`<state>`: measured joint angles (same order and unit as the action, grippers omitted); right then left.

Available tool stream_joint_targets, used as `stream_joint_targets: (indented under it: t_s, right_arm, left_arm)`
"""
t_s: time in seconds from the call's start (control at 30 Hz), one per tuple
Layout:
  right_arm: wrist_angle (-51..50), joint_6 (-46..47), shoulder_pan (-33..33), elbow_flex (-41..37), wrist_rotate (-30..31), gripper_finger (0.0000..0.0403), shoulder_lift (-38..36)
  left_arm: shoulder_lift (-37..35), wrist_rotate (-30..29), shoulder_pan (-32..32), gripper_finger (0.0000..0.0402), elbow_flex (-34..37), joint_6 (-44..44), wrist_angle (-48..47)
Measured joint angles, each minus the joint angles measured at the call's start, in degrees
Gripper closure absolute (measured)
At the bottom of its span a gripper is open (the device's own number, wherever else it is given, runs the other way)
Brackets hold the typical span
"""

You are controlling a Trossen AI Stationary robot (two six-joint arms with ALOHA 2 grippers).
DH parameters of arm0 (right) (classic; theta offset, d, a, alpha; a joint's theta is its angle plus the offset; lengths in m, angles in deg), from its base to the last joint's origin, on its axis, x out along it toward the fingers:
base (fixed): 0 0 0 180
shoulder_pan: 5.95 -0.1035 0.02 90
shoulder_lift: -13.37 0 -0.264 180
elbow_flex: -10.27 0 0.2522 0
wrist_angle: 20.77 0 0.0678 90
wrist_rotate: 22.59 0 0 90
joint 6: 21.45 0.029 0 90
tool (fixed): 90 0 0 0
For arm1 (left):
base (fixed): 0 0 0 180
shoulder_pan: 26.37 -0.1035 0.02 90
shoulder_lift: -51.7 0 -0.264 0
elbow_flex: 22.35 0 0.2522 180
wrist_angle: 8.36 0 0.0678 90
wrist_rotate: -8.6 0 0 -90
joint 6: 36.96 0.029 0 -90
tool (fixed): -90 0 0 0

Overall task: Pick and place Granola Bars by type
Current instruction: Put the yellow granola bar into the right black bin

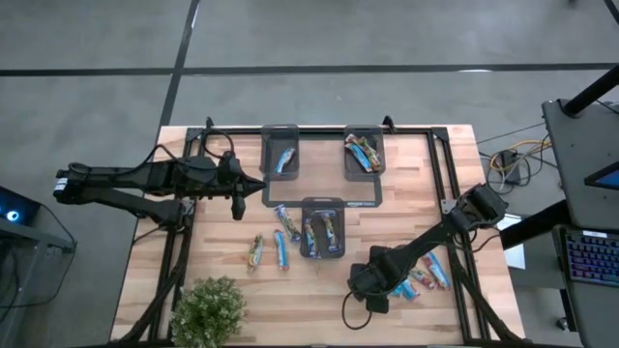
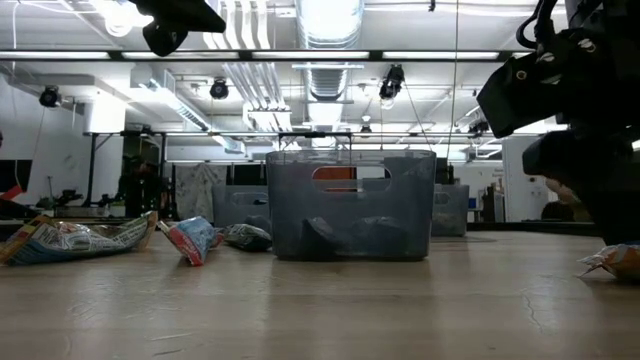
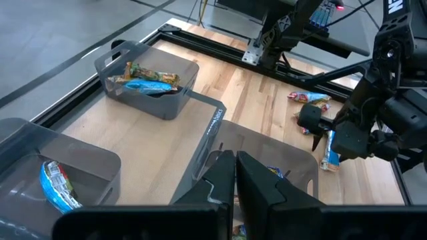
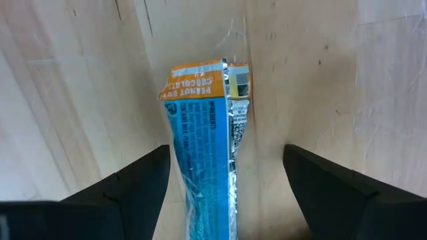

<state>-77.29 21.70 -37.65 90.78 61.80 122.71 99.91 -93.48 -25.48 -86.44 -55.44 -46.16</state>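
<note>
Three trays [image 1: 281, 134] hold sorted bars; several lie loose. My right gripper [image 4: 225, 175] is down at the table, part open, holding nothing, astride a blue bar [image 4: 207, 147] between its fingers. Left gripper [image 3: 236, 175] waits shut, empty.

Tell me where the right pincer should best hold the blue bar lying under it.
Probably across the narrow width at mid-length, coming straight down: the blue bar lies flat on the table, long and slim, and the open right pincer already straddles its two long edges.
</note>
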Motion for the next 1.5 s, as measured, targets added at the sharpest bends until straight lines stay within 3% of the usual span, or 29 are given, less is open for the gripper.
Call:
stream_joint_targets:
  t_s: [1.5]
  right_arm:
    - [1.0, -0.1, 0.0, -0.3, 0.8, 0.0142, 0.1]
  left_arm:
    - [0.0, 0.0, 0.0, 0.0402, 0.0, -0.6, 0.0]
